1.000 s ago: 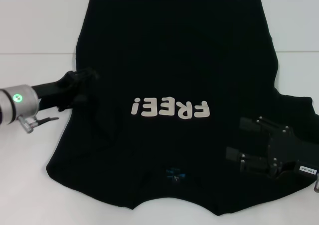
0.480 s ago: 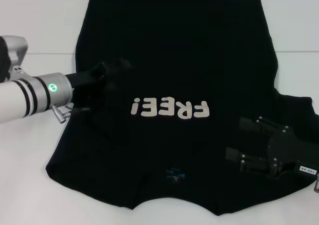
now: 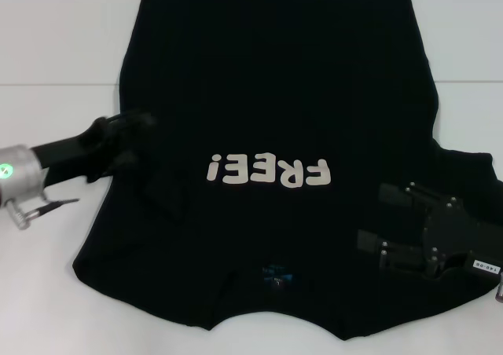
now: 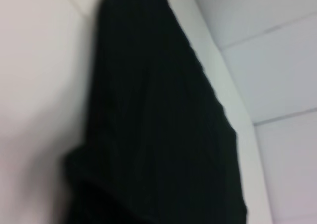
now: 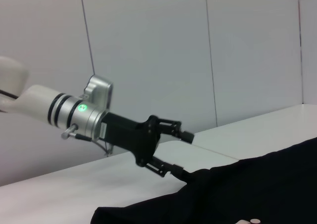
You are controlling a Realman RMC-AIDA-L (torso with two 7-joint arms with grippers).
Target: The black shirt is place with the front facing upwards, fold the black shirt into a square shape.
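While the black shirt (image 3: 275, 135) lies spread flat over most of the white table (image 3: 55, 33), its collar edge sits nearest the robot at about 6 o'clock in the head view, with a small blue neck label (image 3: 277, 275) just above that edge. From the label, the right gripper (image 3: 377, 217) lies toward 3 o'clock, resting low over the sleeve; its two black fingers (image 3: 397, 195) point toward the shirt's middle, spread wide apart with nothing between them. Above the label, toward 12 o'clock, the off-white lettering (image 3: 267, 170) reads upside down from the head camera. The cloth (image 3: 169, 190) lies flat just beside the lettering at its 9 o'clock side. Farther toward 9 o'clock, the left gripper (image 3: 141, 131) reaches in from the table's edge over the shirt's side hem. In the right wrist view the left gripper (image 5: 185, 154) shows its jaws parted wide, the lower finger close to the shirt's edge (image 5: 208, 177), gripping nothing. Beyond the lettering, the shirt's body runs to the far hem at 12 o'clock. The left wrist view shows only dark cloth (image 4: 158, 135) against the pale surface.
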